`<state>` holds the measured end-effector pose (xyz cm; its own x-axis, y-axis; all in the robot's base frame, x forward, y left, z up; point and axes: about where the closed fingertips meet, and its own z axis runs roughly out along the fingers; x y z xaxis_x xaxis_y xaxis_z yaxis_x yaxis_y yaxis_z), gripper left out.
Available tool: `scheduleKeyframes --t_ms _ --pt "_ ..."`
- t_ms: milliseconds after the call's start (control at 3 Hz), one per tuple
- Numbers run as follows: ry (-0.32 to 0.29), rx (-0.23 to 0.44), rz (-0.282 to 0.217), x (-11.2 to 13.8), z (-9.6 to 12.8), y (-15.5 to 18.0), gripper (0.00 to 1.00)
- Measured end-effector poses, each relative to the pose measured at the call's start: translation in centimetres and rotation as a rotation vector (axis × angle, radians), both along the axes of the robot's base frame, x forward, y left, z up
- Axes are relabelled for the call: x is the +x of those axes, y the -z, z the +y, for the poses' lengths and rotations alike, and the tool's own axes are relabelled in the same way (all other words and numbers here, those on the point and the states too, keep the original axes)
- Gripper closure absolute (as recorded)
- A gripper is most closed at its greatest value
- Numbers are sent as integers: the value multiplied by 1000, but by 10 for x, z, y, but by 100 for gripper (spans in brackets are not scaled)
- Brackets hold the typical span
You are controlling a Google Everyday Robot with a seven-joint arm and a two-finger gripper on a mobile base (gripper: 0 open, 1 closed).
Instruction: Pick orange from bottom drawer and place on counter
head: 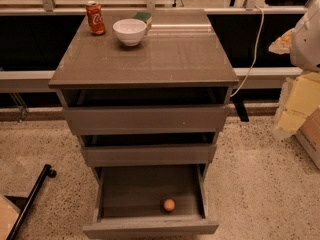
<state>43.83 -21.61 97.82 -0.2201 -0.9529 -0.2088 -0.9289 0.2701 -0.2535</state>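
Note:
The orange [169, 204] lies on the grey floor of the bottom drawer [150, 228], near its front wall and a little right of the middle. The bottom drawer is pulled fully open. The two shallower drawers above it stand slightly open. The counter [165, 59] is the glossy grey-brown top of the cabinet. My gripper is in view; its white rounded shape shows at the right edge, level with the counter.
A red soda can [95, 18], a white bowl [129, 31] and a green-yellow sponge [144, 17] stand at the counter's back left. A white cable [255, 49] hangs at the right. Cardboard boxes [300, 109] sit on the floor at right. A black bar [31, 199] lies at the lower left.

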Motion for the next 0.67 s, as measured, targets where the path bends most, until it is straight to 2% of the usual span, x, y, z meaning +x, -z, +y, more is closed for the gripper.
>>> scheduleKeyframes --t_ms 333,667 --pt "0 0 0 0 0 0 0" --pt "-32 60 -10 5 11 19 0"
